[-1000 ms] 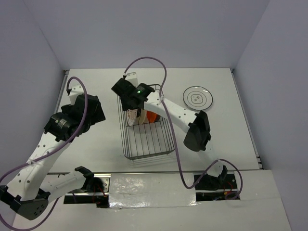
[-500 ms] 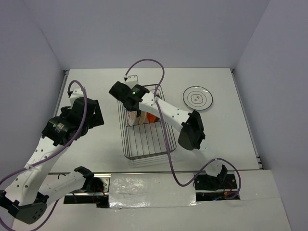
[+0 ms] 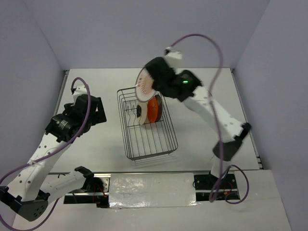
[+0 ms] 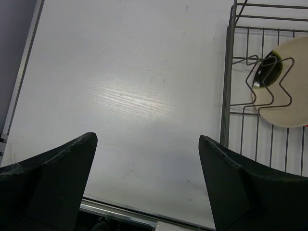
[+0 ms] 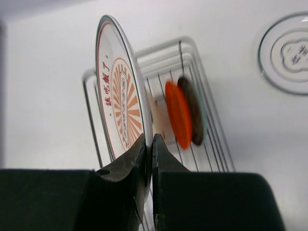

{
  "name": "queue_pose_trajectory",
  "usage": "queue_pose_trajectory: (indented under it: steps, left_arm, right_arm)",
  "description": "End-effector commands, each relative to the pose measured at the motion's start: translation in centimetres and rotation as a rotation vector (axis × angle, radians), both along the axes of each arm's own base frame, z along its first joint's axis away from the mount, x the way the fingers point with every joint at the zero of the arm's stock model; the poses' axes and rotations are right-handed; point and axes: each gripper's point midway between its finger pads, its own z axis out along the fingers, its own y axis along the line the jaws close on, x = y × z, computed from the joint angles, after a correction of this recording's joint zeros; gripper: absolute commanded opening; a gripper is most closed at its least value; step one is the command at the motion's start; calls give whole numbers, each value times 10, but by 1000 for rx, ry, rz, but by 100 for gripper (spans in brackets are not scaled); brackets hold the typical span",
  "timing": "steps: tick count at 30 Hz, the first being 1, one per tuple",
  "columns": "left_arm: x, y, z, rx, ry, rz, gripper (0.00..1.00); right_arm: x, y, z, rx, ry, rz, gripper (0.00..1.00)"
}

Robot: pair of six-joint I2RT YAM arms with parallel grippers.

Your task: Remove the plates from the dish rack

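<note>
While the right gripper (image 5: pixel 149 144) is closed tight, its two fingers pinch the lower rim of the sunburst plate (image 5: pixel 118 106), w/ almost no gap between them. In the top view this plate (image 3: pixel 144 85) is held in the air above the far end of the dish rack (image 3: pixel 147 139), not touching the wires. The left gripper (image 4: pixel 147 163) is wide open and holds nothing; its fingers (image 4: pixel 48 178) hang over the bare table (image 4: pixel 120 86), just beside the left side of the rack (image 4: pixel 226 96).

In the right wrist view the plates in the rack are blurred: an orange plate (image 5: pixel 178 115) and directly behind it a dark plate (image 5: pixel 193 110), exact colour I cannot tell. A cream plate (image 4: pixel 288 86) w/ a dark patch is cut off by the right edge of the left wrist view. A white plate (image 5: pixel 288 53) lies flat on the table, partly out of frame.

The sunburst plate stands on its edge, nearly vertical, decorated face toward the left. The plates in the rack stand on edge too, approx. along its long axis.
</note>
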Motion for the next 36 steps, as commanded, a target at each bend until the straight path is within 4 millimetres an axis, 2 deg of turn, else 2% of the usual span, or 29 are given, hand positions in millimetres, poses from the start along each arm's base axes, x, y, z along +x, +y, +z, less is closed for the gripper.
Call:
queue_pose_trajectory:
  steps: [1, 2, 3, 4, 5, 6, 7, 8, 9, 10, 12, 13, 14, 15, 17, 18, 20, 21, 24, 25, 26, 27, 28, 29, 31, 32, 34, 35, 36]
  left_arm:
    - [13, -7, 17, -32, -60, -11, 99]
    - [14, -12, 15, -47, -53, -34, 100]
    - [17, -19, 17, -68, -62, -62, 99]
    - [17, -31, 14, -91, -49, -131, 99]
    - [19, -37, 15, -109, -55, -158, 99]
    - [20, -41, 18, -127, -70, -180, 100]
    - [19, -49, 18, -147, -62, -225, 100]
    - [20, -53, 19, -155, -64, -246, 100]
    - [21, -56, 19, -156, -60, -264, 100]
    - [22, -59, 20, -156, -59, -286, 100]
    - [21, -68, 17, -167, -32, -333, 99]
    - [20, -69, 17, -163, -25, -352, 99]
    - [19, -73, 15, -169, -11, -373, 99]
    - [18, -73, 14, -169, -3, -379, 100]
    - [14, -73, 9, -165, 16, -386, 100]
    - [12, -70, 11, -164, 8, -377, 99]
    - [8, -67, 6, -164, 19, -365, 99]
    - [5, -65, 7, -164, 13, -357, 99]
    - [1, -59, 4, -159, 23, -331, 99]
    - [0, -57, 3, -152, 26, -320, 100]
    - [0, -55, 2, -152, 29, -311, 100]
    - [0, -55, 1, -153, 29, -306, 99]
    - [0, -54, 0, -151, 31, -298, 100]
    - [1, -55, -1, -153, 32, -298, 99]
    - [4, -58, -4, -161, 36, -300, 99]
    - [6, -60, -5, -166, 39, -298, 99]
    - [9, -61, -5, -167, 42, -289, 99]
    - [10, -60, -4, -165, 41, -280, 99]
    - [12, -59, -4, -165, 44, -263, 100]
  right_arm:
    - [-2, -117, 57, 177, -109, -227, 0]
    - [26, -153, 61, 236, -172, -285, 0]
    - [29, -174, -1, 195, -78, -299, 0]
    - [35, -177, 38, 376, -228, -195, 0]
    - [49, -224, 26, 408, -268, -269, 0]
    - [49, -244, -27, 413, -206, -299, 1]
    - [58, -244, -18, 503, -269, -212, 0]
    - [63, -255, -32, 523, -262, -214, 1]
    - [66, -286, -62, 525, -234, -277, 1]
    - [75, -290, -61, 520, -276, -244, 1]
    - [83, -303, -97, 513, -215, -244, 2]
    - [91, -308, -97, 521, -247, -241, 2]
    - [94, -310, -124, 548, -194, -241, 2]
    - [96, -322, -134, 568, -185, -270, 3]
    - [101, -327, -150, 616, -164, -282, 4]
    - [103, -330, -170, 625, -117, -299, 8]
    - [108, -332, -186, 623, -75, -298, 15]
    - [109, -330, -204, 632, -25, -294, 32]
    - [107, -332, -217, 604, 13, -317, 65]
    - [99, -329, -228, 570, 74, -328, 69]
    - [106, -331, -219, 534, 85, -332, 72]
    - [104, -342, -236, 453, 160, -409, 77]
    - [83, -330, -254, 389, 314, -390, 78]
    - [94, -326, -240, 352, 320, -365, 78]
    - [76, -322, -254, 241, 460, -363, 80]
    - [79, -313, -244, 200, 464, -348, 96]
    - [62, -320, -228, 95, 485, -426, 96]
    - [58, -321, -217, 67, 453, -439, 96]
    - [55, -287, -181, 38, 353, -354, 96]
